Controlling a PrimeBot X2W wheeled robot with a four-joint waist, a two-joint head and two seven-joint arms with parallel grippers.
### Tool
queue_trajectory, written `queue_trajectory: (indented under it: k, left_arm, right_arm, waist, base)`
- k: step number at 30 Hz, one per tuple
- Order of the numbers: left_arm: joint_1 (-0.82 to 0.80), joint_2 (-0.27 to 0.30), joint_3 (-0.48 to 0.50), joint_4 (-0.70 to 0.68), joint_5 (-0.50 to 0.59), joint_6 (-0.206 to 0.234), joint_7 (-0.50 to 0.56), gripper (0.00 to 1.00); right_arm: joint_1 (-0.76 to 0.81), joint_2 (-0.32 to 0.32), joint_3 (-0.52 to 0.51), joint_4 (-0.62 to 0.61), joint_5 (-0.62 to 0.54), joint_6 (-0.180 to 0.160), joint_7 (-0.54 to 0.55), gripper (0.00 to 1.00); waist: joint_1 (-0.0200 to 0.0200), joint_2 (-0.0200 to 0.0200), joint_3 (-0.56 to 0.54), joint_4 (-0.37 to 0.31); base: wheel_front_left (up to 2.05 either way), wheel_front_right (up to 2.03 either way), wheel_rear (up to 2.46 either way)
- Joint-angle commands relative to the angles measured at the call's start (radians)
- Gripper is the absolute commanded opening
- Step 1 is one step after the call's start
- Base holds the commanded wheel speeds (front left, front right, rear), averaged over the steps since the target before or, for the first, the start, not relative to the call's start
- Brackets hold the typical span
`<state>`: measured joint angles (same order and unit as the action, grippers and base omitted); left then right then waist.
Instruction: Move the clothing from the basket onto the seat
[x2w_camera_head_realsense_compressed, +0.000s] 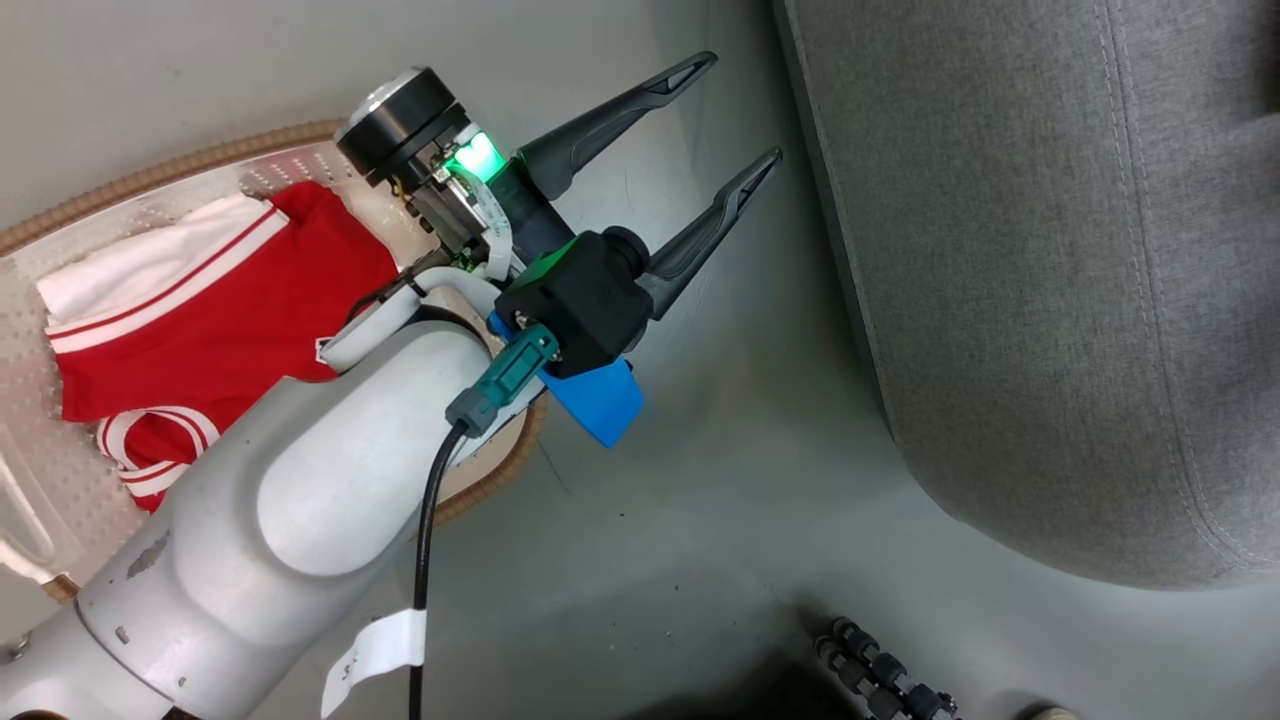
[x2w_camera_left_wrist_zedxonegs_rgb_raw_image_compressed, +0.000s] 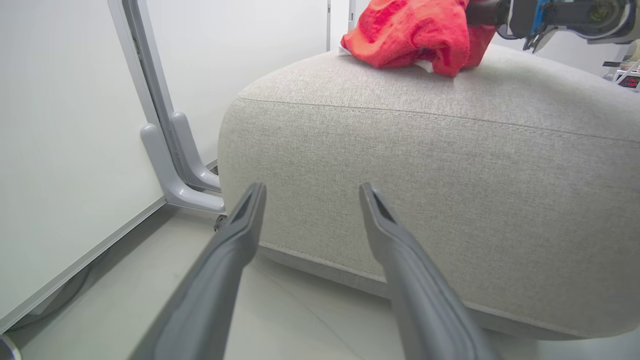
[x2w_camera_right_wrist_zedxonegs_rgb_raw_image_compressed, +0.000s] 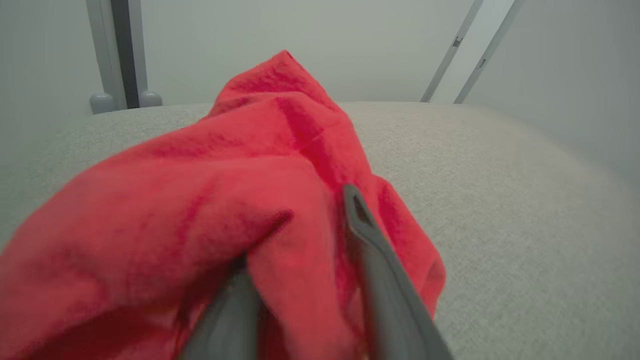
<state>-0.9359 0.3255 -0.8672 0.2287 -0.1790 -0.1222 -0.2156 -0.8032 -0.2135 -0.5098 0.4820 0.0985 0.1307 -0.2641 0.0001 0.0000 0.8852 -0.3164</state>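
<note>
The plain red garment (x2w_camera_right_wrist_zedxonegs_rgb_raw_image_compressed: 200, 200) is laid on the grey seat (x2w_camera_right_wrist_zedxonegs_rgb_raw_image_compressed: 500, 200), mid-frame, between the part-spread fingers of the right gripper (x2w_camera_right_wrist_zedxonegs_rgb_raw_image_compressed: 296, 224); a grip cannot be told. The left gripper (x2w_camera_head_realsense_compressed: 742, 108) is held wide and empty, maybe for the jersey (x2w_camera_head_realsense_compressed: 220, 320) in the basket (x2w_camera_head_realsense_compressed: 150, 175), upper left.

A glossy grey floor (x2w_camera_head_realsense_compressed: 700, 520), flecked with small dark specks, spreads across the head view. In the left wrist view, a white wall panel (x2w_camera_left_wrist_zedxonegs_rgb_raw_image_compressed: 65, 150) stands at the left, its lower edge meeting the floor along a pale strip. A grey upright post (x2w_camera_left_wrist_zedxonegs_rgb_raw_image_compressed: 142, 75) rises against it and ends in a curved foot bracket (x2w_camera_left_wrist_zedxonegs_rgb_raw_image_compressed: 172, 192) resting on the floor. In the right wrist view, a grey post with a dark centre stripe (x2w_camera_right_wrist_zedxonegs_rgb_raw_image_compressed: 117, 50) stands on two rounded feet, while slim grey rails (x2w_camera_right_wrist_zedxonegs_rgb_raw_image_compressed: 452, 50) slant across the pale wall behind.
</note>
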Motion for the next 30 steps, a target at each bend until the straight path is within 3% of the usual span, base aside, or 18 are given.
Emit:
queue_trajectory:
  k: [1, 14, 22, 30]
  left_arm:
    - [-0.007, -0.005, -0.002, 0.007, -0.008, 0.009, -0.010, 1.00]
    - [0.084, -0.068, 0.032, 0.085, -0.066, 0.045, -0.050, 1.00]
    - [0.189, -0.100, 0.178, 0.056, -0.103, 0.084, -0.051, 1.00]
    - [0.296, -0.130, 0.339, 0.032, -0.092, 0.098, -0.051, 1.00]
  right_arm:
    - [0.030, 0.003, 0.010, -0.005, -0.004, 0.000, -0.001, 1.00]
    - [0.282, 0.004, 0.122, -0.140, -0.032, 0.000, -0.001, 1.00]
    - [0.386, -0.005, 0.204, -0.283, -0.034, 0.000, -0.001, 1.00]
    - [0.430, 0.005, 0.315, -0.352, -0.041, 0.000, -0.001, 1.00]
  waist:
    - [-0.0001, 0.0000, -0.017, 0.003]
    - [-0.0001, 0.0000, -0.242, 0.018]
    - [-0.0001, 0.0000, -0.385, 0.073]
    - [-0.0001, 0.0000, -0.501, 0.144]
  base:
    - [0.00, 0.00, 0.00]
    - [0.00, 0.00, 0.00]
    - [0.00, 0.00, 0.00]
    - [0.00, 0.00, 0.00]
